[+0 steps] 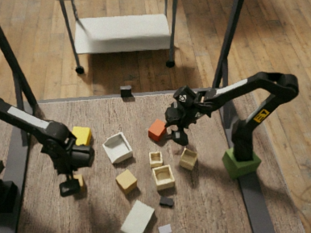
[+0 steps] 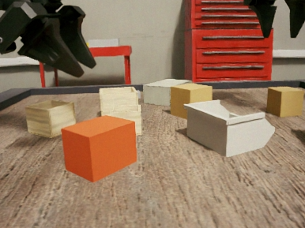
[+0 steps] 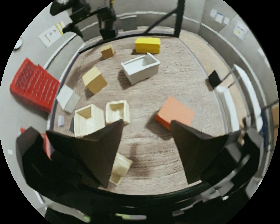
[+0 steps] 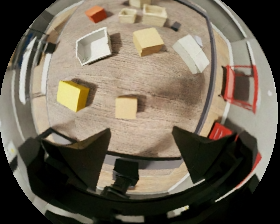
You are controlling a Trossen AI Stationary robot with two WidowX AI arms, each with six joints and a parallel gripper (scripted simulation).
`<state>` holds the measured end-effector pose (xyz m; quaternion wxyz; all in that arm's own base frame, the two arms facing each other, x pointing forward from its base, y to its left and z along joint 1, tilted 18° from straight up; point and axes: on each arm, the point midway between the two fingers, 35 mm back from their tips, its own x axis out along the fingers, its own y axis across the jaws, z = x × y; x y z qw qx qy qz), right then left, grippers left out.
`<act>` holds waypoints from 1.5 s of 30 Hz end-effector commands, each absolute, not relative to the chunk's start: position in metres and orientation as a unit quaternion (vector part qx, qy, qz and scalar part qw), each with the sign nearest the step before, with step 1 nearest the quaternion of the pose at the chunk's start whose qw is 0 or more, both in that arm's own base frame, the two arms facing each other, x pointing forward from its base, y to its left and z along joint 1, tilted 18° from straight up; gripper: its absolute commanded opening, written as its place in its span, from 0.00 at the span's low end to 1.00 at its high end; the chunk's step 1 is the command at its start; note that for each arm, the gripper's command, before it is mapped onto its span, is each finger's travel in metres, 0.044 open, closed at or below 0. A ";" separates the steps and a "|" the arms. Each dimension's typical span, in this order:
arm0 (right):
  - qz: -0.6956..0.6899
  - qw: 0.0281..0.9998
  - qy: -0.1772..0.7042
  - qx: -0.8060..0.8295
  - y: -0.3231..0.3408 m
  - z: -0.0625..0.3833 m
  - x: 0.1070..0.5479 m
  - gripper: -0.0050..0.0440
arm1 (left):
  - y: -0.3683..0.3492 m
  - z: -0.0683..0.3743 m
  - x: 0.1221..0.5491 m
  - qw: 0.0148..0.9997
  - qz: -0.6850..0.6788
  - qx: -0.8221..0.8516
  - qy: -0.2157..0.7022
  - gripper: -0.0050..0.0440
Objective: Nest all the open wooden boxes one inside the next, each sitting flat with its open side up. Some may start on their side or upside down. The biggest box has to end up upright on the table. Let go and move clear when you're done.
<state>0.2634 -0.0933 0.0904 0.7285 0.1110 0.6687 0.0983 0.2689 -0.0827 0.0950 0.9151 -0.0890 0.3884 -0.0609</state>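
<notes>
Three open wooden boxes sit mid-table: a small one [image 1: 155,159], a larger one [image 1: 163,176] just in front of it, and a third [image 1: 188,159] tilted to their right. My left gripper [image 1: 177,134] hangs open and empty above the table, between the orange cube [image 1: 157,130] and the tilted box. In the left wrist view the open fingers frame bare table, and the tilted box [image 3: 120,168] lies by one finger. My right gripper [image 1: 69,186] is open and empty beside a small tan cube [image 1: 80,180].
A white open box [image 1: 118,147] lies tilted left of the wooden boxes. A yellow block [image 1: 82,135], a tan cube [image 1: 126,180], a white block [image 1: 138,217] and two small dark pieces [image 1: 166,201] lie around. A green base block [image 1: 241,162] stands at the right edge.
</notes>
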 end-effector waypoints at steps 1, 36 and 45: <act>0.100 0.733 0.664 0.107 -0.094 0.094 0.266 0.92 | -0.073 0.092 0.271 0.905 -0.071 -0.051 0.416 0.58; 0.100 0.733 0.664 0.107 -0.094 0.094 0.266 0.92 | -0.024 0.021 0.203 0.733 -0.263 0.069 0.624 0.10; 0.100 0.733 0.664 0.107 -0.094 0.094 0.266 0.92 | -0.029 0.005 0.203 0.733 -0.261 0.070 0.624 0.03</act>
